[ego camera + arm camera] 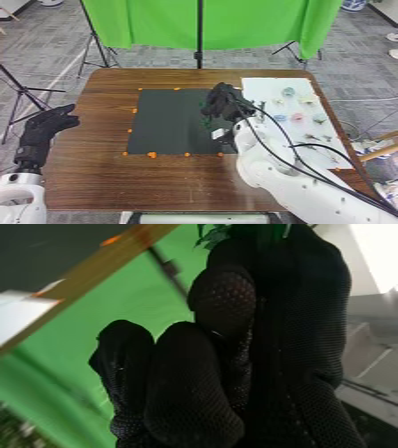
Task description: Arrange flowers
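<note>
Over the right part of the dark mat (169, 122), my right hand (229, 104) pinches a green leafy stem (206, 120), which hangs beside the fingers. In the right wrist view, the glove of my right hand (226, 299) has green leaves (216, 236) and a stem between its fingertips; the rest of the stem is hidden. My left hand (44, 128) is held off the table's left edge, fingers relaxed and holding nothing. Several artificial flowers lie on the white sheet, including a pink one (298, 117), a blue one (280, 118) and a pale green one (288, 92).
The white sheet (258, 86) lies on the right side of the brown table (98, 175), with more green stems near its front. Orange tape pieces (152, 155) mark the mat's border. Behind the table stand a green backdrop (160, 22) and tripods.
</note>
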Controlling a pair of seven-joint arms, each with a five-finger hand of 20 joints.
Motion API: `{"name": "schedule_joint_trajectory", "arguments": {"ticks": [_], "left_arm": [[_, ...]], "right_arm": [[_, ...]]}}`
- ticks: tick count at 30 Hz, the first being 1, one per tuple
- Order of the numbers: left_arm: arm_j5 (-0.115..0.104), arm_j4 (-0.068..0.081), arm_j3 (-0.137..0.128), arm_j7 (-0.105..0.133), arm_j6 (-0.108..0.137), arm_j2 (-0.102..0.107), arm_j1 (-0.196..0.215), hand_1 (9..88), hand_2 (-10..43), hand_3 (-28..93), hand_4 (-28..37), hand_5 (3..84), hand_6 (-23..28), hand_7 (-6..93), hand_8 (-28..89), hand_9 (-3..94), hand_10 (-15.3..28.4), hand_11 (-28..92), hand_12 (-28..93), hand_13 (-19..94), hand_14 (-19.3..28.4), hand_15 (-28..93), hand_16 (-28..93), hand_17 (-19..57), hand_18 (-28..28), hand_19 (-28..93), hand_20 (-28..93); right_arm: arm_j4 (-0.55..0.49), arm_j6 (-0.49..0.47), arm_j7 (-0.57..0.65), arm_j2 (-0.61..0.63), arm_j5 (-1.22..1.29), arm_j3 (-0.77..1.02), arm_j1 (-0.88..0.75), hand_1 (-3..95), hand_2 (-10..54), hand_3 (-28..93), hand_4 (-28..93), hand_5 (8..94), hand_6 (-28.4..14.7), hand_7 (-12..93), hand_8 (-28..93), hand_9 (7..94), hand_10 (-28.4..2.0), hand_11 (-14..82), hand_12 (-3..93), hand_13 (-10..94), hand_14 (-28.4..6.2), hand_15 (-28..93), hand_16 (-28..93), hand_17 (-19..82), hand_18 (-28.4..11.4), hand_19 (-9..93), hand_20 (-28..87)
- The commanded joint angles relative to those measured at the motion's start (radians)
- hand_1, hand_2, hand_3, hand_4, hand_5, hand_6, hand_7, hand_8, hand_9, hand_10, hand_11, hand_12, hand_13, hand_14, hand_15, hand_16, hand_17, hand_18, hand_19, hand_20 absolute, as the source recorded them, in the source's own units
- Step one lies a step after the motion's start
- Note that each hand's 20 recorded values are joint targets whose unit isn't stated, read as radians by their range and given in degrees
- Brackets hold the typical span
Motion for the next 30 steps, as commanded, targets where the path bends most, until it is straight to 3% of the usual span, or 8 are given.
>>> {"name": "schedule_joint_trajectory", "arguments": {"ticks": [1, 7, 9, 15, 21, 30], "left_arm": [[0.025, 0.028, 0.053, -0.012, -0.024, -0.031, -0.005, 30.4, 11.6, 64, -21.4, 48.6, 5.1, 15.2, -6, 50.2, 14.8, 26, 14, 40, 19.3, 33, 0, 6.6, 16.3, 33, 31], [0.030, 0.033, 0.076, -0.017, -0.030, -0.027, -0.013, 30.3, 10.9, 64, -21.3, 48.6, 5.2, 15.2, -6, 50.1, 14.9, 26, 14, 40, 19.4, 33, 0, 6.6, 16.3, 32, 31], [0.029, 0.028, 0.080, -0.018, -0.028, -0.031, -0.007, 30.3, 10.6, 64, -21.2, 48.5, 5.2, 15.1, -6, 50.0, 14.9, 26, 14, 40, 19.4, 33, 0, 6.6, 16.3, 32, 31], [0.033, 0.036, 0.104, -0.031, -0.038, -0.030, -0.018, 30.3, 10.1, 64, -21.0, 48.4, 5.2, 15.0, -6, 49.9, 14.9, 26, 14, 40, 19.4, 33, 0, 6.5, 16.3, 32, 31], [0.039, 0.049, 0.141, -0.029, -0.044, -0.037, -0.041, 30.3, 10.0, 64, -21.0, 48.3, 5.3, 15.0, -6, 49.9, 14.9, 26, 14, 40, 19.5, 33, 0, 6.5, 16.3, 32, 31], [0.048, 0.047, 0.157, -0.030, -0.048, -0.043, -0.045, 30.3, 9.7, 65, -20.8, 48.2, 5.3, 14.9, -6, 49.7, 14.9, 26, 13, 40, 19.4, 32, 0, 6.4, 16.3, 32, 31]], "right_arm": [[0.072, 0.016, -0.017, -0.185, 0.056, -0.109, 0.143, 88.8, -9.5, -28, 60, 76.0, -0.8, 40, 23, 86.7, -8.8, 33.9, 57.9, 91, 0.4, 68, 47, 54, -22.2, 93, 56], [0.145, 0.044, 0.009, -0.232, 0.052, -0.202, 0.188, 88.7, -9.5, -28, 60, 75.9, -0.7, 40, 23, 86.7, -8.7, 34.2, 57.5, 91, 0.4, 68, 47, 54, -22.3, 93, 56], [0.166, 0.034, 0.014, -0.246, 0.053, -0.222, 0.197, 88.7, -9.5, -28, 60, 75.9, -0.6, 40, 23, 86.7, -8.6, 34.3, 57.2, 91, 0.5, 68, 47, 54, -22.2, 93, 56], [0.222, 0.001, 0.020, -0.281, 0.062, -0.273, 0.210, 88.6, -9.5, -28, 60, 75.7, -0.4, 41, 22, 86.8, -8.6, 34.6, 57.0, 91, 0.5, 68, 47, 55, -22.0, 93, 56], [0.276, -0.031, 0.021, -0.327, 0.076, -0.224, 0.159, 88.5, -9.5, -28, 60, 75.2, -0.3, 42, 22, 86.7, -8.6, 34.8, 56.8, 91, 0.5, 68, 47, 55, -21.9, 93, 56], [0.312, -0.025, 0.017, -0.370, 0.091, -0.184, 0.111, 88.6, -9.5, -28, 59, 74.3, -0.5, 42, 21, 87.1, -8.2, 33.4, 54.7, 92, 0.3, 67, 46, 55, -21.5, 93, 55]]}}
